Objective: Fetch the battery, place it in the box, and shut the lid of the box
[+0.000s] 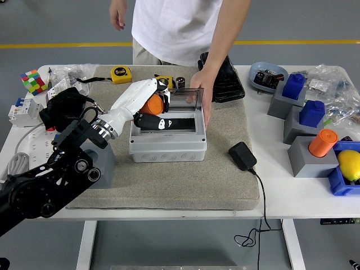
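white table (292, 205); left hand (147, 106) gripping orange battery (152, 104) over open grey box (167, 135); person's hand (202, 90) steadying lid (181, 98).

You can read almost nothing here. The one mark you can make out is on the yellow round tape measure (121, 73) lying at the far left corner of the beige mat: its black centre disc carries a white "5", with a smaller letter beside it that looks like "m" but is too small for you to be sure. The second yellow tape measure (163, 82), behind the grey box, is partly hidden, and its face cannot be read.
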